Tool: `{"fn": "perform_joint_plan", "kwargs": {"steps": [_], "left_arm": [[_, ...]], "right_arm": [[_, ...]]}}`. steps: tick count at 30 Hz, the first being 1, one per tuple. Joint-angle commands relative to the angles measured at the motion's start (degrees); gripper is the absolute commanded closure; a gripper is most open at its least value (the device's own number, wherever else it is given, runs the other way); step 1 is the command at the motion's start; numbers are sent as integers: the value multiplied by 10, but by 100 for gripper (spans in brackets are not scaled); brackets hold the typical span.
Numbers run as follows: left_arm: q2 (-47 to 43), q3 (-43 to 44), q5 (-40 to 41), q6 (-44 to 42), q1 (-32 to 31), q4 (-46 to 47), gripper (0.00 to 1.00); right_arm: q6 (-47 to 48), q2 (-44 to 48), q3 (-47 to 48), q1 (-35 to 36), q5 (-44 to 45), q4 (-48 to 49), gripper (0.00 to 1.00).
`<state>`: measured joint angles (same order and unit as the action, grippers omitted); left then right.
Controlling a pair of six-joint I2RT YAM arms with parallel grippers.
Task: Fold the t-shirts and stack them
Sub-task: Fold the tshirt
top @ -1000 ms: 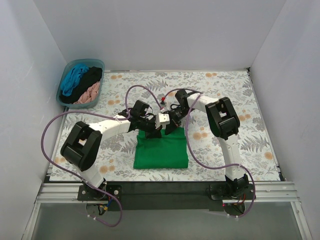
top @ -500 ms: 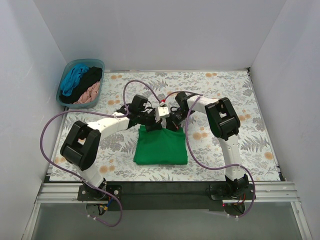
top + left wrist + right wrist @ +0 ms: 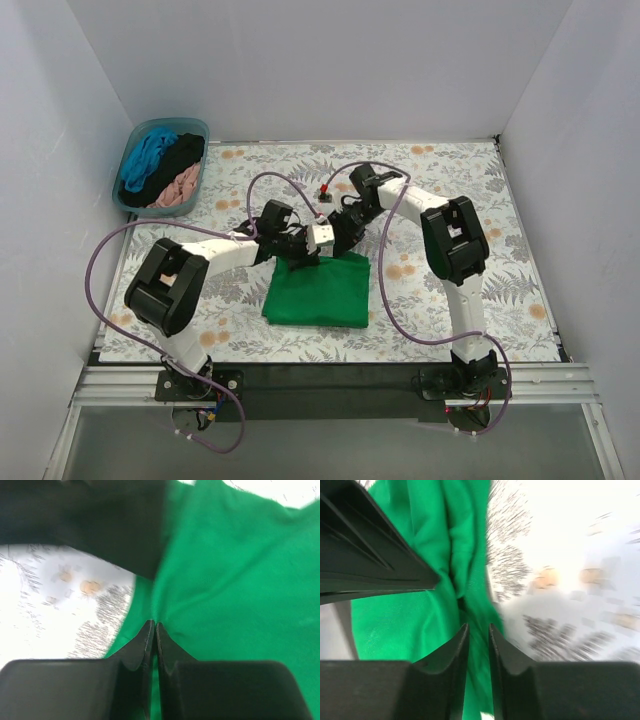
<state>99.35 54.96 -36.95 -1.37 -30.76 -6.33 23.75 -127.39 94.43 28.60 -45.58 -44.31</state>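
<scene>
Green t-shirt (image 3: 318,295) edge between both jaws

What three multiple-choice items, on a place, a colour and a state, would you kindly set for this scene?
1. Where does the pale blue tub stand? A) far left corner B) near right corner C) centre
2. What colour is the t-shirt lying on the tablecloth? A) pink B) black C) green
3. How is the left gripper? A) wide open B) shut on the t-shirt C) holding the tub
Answers: 1 A, the top view shows it far left; 2 C, bright green in every view; 3 B, its fingertips pinch a green fold.
</scene>
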Motion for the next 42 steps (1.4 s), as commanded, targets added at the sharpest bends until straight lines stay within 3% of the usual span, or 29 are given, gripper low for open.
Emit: {"fn": "perform_joint_plan", "kwargs": {"steps": [1,6,16,22,28,33,42], "left_arm": [[-46,-33,-9,-21,-11,4,100],[-65,-61,-2,-19,-36,3,100],[-123,-108,42,-39,-76,18,100],[-167,-112,54,-36,-82,32,100],[-216,-133,51,-57,-97,35,100],[-214,-136,64,-63,-101,33,100],[-209,-116,69,-60,-101,43,100]], "right_arm": [[20,60,51,-11,70,-15,71],[41,44,54,-10,36,-26,71],[64,-2,38,-2,-178,-89,80],[68,9,-28,-1,-219,-89,80],[63,-22,-32,-1,-277,-84,81],[55,-44,-23,1,-286,-83,81],[55,-87,-50,7,-213,-81,82]]}}
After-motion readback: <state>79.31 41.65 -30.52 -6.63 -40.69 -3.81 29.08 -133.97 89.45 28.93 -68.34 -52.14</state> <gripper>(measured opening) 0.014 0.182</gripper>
